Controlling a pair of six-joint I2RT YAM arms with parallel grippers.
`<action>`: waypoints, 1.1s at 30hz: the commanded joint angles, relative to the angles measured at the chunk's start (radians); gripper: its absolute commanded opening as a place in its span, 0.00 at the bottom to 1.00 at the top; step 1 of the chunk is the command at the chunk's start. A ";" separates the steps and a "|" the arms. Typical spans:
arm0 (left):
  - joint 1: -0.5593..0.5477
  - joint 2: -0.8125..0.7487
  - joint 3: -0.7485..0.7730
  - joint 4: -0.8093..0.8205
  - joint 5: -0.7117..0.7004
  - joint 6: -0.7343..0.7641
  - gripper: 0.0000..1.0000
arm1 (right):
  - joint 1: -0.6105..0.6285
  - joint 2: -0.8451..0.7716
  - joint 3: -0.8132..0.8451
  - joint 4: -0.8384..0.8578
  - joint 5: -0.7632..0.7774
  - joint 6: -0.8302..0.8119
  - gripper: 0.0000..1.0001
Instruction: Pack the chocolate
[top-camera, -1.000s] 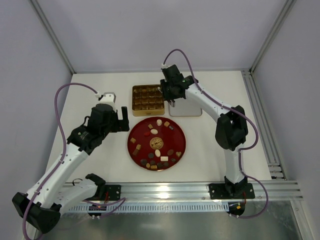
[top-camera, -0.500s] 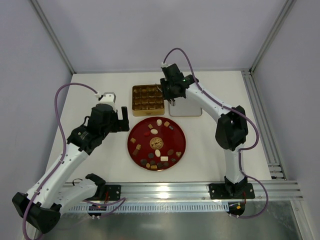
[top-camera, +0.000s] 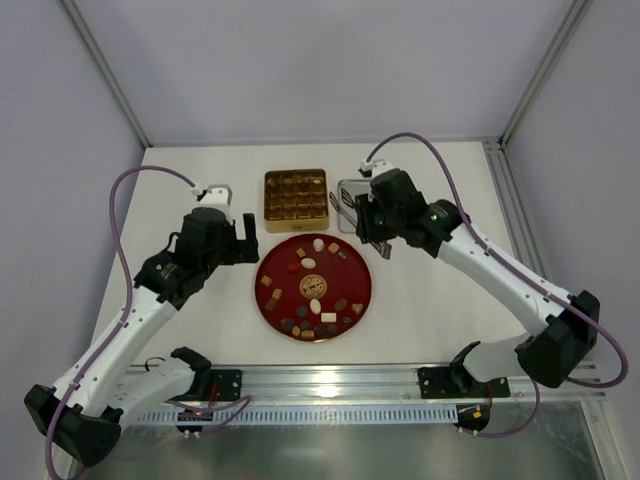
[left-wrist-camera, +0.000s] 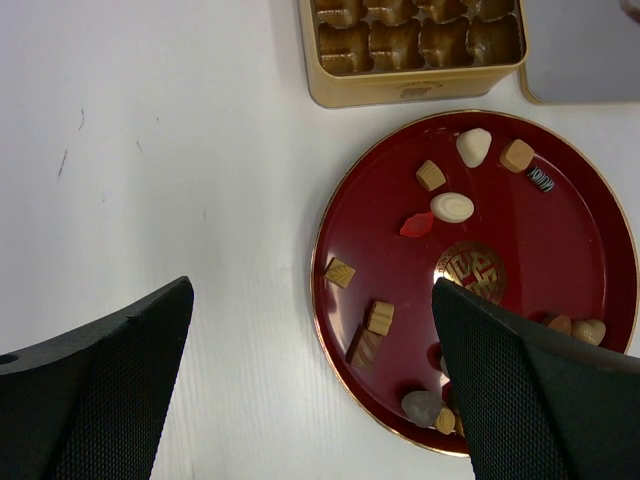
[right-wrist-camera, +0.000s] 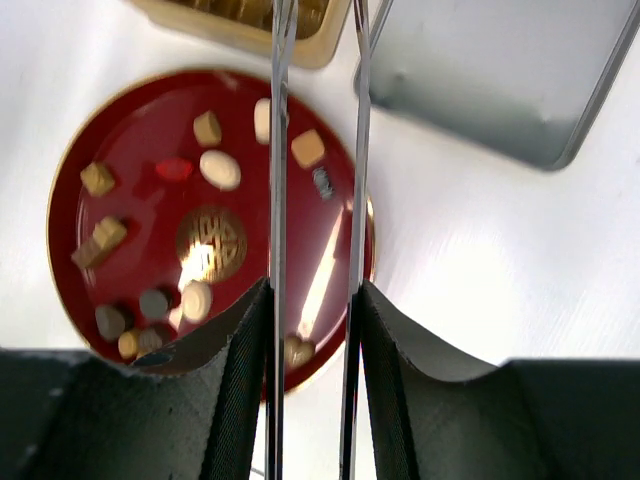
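Spanning the scene, a matte white table (top-camera: 200, 170) sits inside pale grey-lilac walls (top-camera: 320, 70), with a ribbed aluminium rail (top-camera: 350, 378) along its near edge. The left pincer (left-wrist-camera: 312, 295) hangs released, its black cross-hatched fingers (left-wrist-camera: 110, 380) spread wide. Between and beyond them lies the glossy round red plate (left-wrist-camera: 570, 250), carrying the chocolate (left-wrist-camera: 452, 207): tan squares, cream ovals, dark rounds. Farther ahead stands the gold gridded box (left-wrist-camera: 410, 88). The right pincer (right-wrist-camera: 313, 292) is clenched on thin steel tweezers (right-wrist-camera: 278, 150), with the plate beneath it and a brushed silver lid (right-wrist-camera: 500, 70) right of the blades.
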 joint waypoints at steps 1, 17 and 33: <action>-0.001 -0.005 0.003 0.027 0.009 0.004 1.00 | 0.057 -0.111 -0.122 -0.022 0.016 0.038 0.41; 0.003 -0.011 0.000 0.025 0.002 0.002 1.00 | 0.151 -0.122 -0.282 -0.038 0.007 0.065 0.40; 0.003 -0.009 0.000 0.025 -0.003 0.004 1.00 | 0.151 -0.029 -0.266 -0.004 0.034 0.043 0.40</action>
